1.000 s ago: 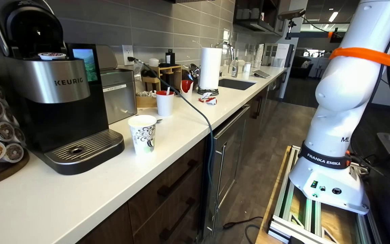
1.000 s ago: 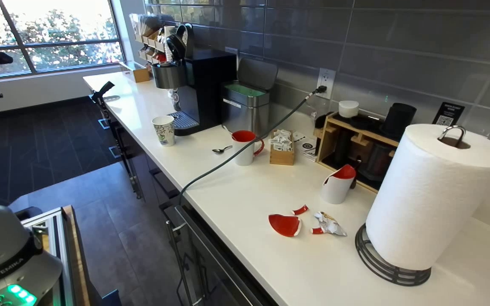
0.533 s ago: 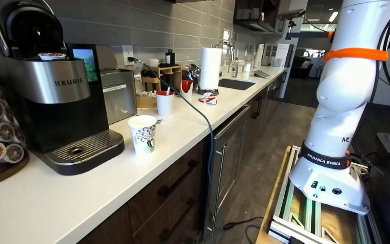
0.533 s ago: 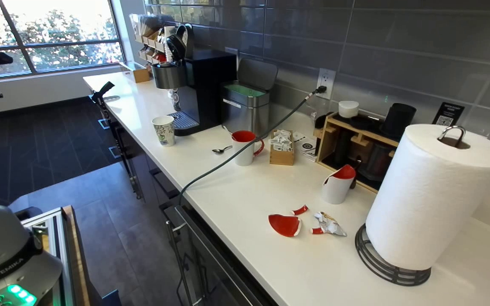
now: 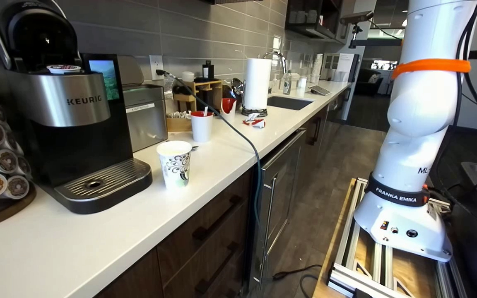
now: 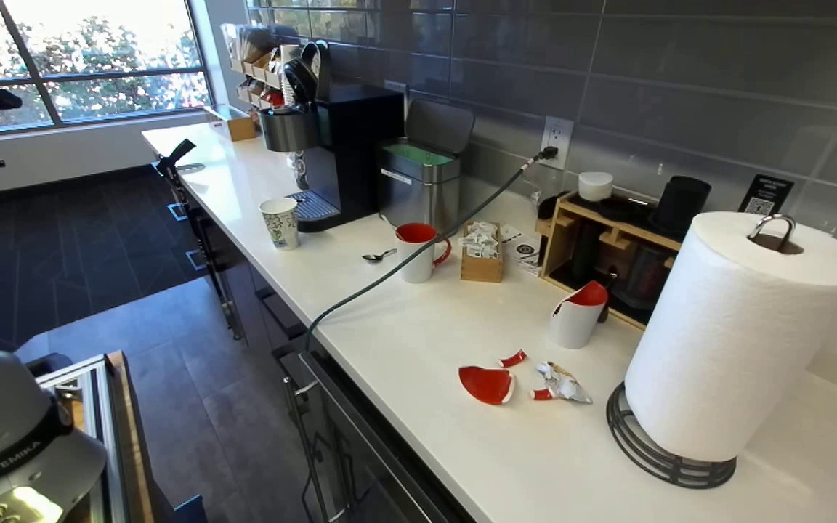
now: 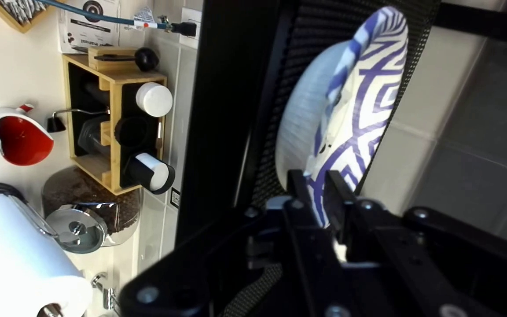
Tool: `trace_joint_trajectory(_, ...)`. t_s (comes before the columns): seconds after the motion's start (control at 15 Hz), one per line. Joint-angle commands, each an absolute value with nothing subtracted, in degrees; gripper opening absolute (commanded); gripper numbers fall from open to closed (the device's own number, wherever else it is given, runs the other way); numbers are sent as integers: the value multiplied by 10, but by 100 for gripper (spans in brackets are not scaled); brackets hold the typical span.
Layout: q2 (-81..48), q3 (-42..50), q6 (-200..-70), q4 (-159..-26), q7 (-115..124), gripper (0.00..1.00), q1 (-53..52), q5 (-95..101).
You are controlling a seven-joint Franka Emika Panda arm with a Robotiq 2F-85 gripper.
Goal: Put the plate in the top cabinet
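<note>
Arm (image 5: 418,120) nearly upright; hand (image 7: 316,177) opening, fingers (image 7: 296,182) parallel, narrowly parted.

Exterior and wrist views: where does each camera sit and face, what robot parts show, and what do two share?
In an exterior view: near the coffee maker, facing the sink; arm and base at right.
In an exterior view: near the paper towels, facing the window; arm and base partly at left.
Wrist view: behind the gripper, facing the plate and tiled wall; black fingers show.
Both exterior views share the coffee maker and paper cup.

Daylight glares through the window (image 6: 91,62), the counter (image 6: 397,327) is bright, and the wall tiles (image 6: 651,109) are dim.
</note>
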State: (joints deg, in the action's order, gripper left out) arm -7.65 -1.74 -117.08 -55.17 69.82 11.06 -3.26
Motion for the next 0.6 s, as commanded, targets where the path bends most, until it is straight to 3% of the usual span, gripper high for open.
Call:
trace_joint_trajectory(0.0, -89, -17, -1150, -519, 719, 49, 108, -27)
trace_joint_trajectory(0.4, -50, -5, -1107, -492, 663, 95, 117, 5)
trace_joint_trajectory(0.53, -14, -3, -1080, -514, 584, 100, 122, 7)
